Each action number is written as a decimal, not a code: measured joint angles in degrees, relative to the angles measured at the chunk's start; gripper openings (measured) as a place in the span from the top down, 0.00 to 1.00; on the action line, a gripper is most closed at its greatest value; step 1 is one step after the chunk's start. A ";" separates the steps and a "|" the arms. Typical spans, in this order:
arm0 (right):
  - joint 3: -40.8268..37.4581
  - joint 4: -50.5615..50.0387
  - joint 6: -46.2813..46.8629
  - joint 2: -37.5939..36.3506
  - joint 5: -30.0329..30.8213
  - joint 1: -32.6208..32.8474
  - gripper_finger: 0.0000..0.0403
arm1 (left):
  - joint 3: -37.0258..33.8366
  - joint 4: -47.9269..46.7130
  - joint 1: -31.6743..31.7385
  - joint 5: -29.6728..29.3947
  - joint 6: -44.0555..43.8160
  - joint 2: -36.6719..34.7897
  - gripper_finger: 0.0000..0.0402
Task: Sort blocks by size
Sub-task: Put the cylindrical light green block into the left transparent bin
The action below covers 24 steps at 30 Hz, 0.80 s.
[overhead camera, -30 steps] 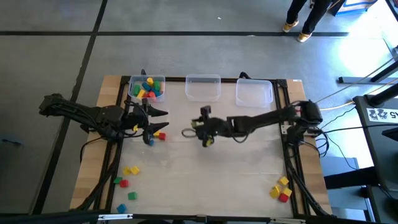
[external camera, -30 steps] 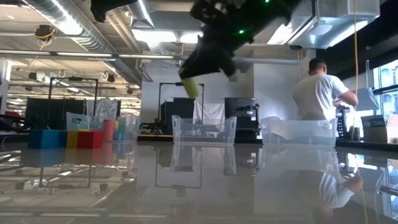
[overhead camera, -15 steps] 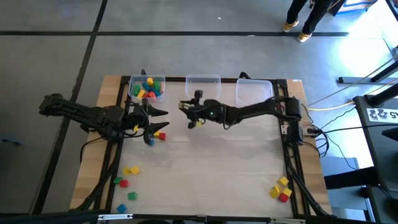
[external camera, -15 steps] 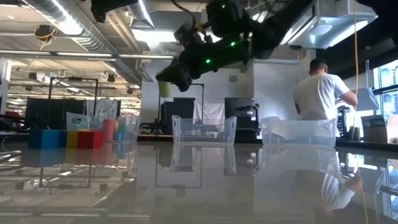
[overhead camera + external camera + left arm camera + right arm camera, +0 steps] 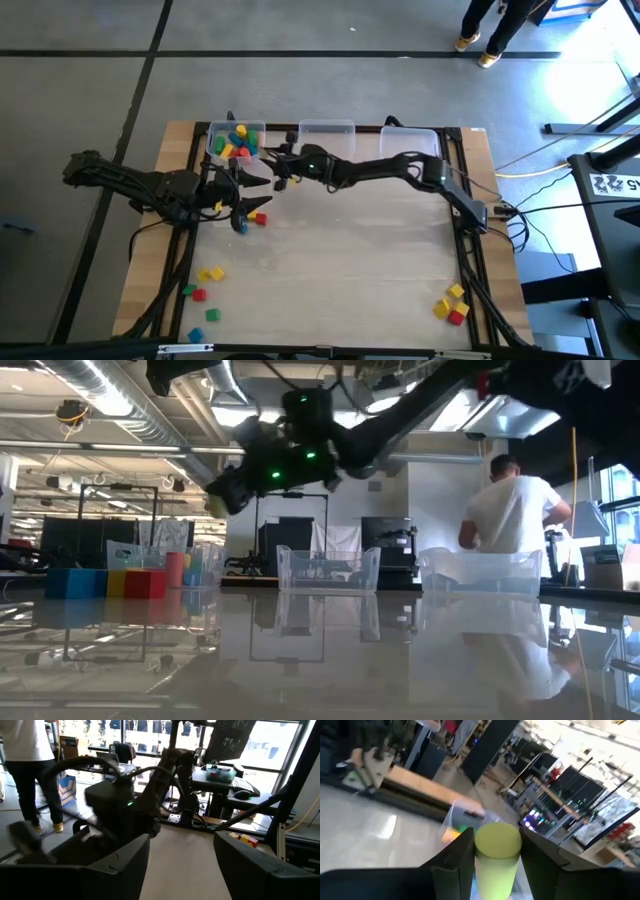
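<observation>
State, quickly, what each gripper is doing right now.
Left gripper: open, empty.
Right gripper: closed on a yellow-green cylinder.

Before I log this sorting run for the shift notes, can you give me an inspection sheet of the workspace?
Surface: pale table, wood edge on the left.
Job's things: blocks in the left bin; a red one by the left claw; loose groups at near left and near right.
Clutter: two bins, middle and right, no blocks seen inside.
Grippers: right claw grips a yellow-green cylinder beside the left bin; left claw open, waiting.
Cables: white cables off the right edge.
Surroundings: a person beyond the table.
</observation>
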 joint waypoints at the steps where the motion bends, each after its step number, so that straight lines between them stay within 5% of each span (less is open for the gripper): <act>1: 2.56 -0.43 -0.76 1.55 0.00 -0.16 0.66 | 0.00 0.00 0.00 0.00 0.00 0.00 0.45; 12: 25.12 -5.55 -1.15 15.14 -0.32 -3.02 0.66 | 0.00 -0.22 0.22 -0.01 0.30 0.02 0.45; 19: 29.00 -5.73 -1.11 18.47 0.39 -3.30 0.64 | 0.00 -0.26 0.28 -0.11 0.18 0.02 0.45; 24: 29.07 -5.85 -1.11 18.47 0.22 -3.30 0.54 | 0.00 -0.24 0.28 -0.11 -0.22 0.02 0.45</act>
